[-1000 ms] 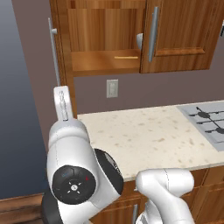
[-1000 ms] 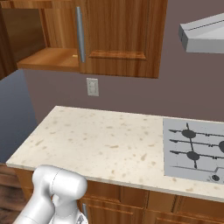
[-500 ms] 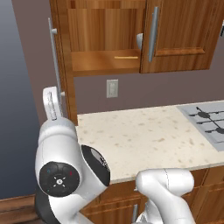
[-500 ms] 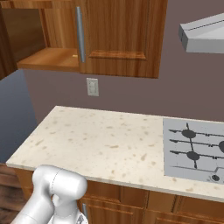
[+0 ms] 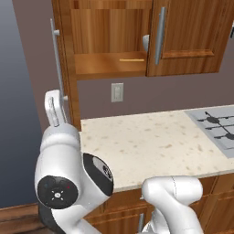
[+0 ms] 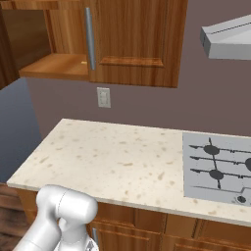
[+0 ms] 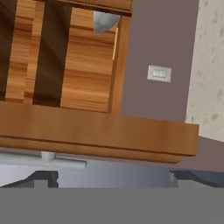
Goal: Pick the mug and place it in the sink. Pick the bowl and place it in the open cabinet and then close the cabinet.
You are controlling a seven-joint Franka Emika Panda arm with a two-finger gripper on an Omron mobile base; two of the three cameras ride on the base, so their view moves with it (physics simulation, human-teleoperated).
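- Cabinet [image 5: 109, 41] of reddish-brown wood with clear grain hangs on the wall above the desk; its left door [image 5: 61, 68] stands swung out, and a long silver bar handle [image 5: 55, 68] runs down this door.
- Bowl [image 5: 145, 42], pale grey and round, sits inside the open cabinet on the shelf, at the right side; the closed door [image 5: 192, 36] hides most of it. In the hand view a small rounded grey part of it [image 7: 105, 19] shows at the cabinet opening.
- Pincer [image 7: 109, 179] is wide open and holds nothing; its two dark tips stand far apart, just beside the edge of the open door [image 7: 96, 131] and the silver bar handle [image 7: 43, 159].
- Desk [image 6: 117, 162] is a flat beige stone slab with brown speckles, on wooden drawers.
- Grey cooktop [image 6: 218, 169] with black burner grates lies flat in the desk at the right.
- White rectangular wall outlet [image 6: 103, 97] sits on the matte brown-grey wall.
- Grey angular hood [image 6: 228, 39] hangs above the cooktop.
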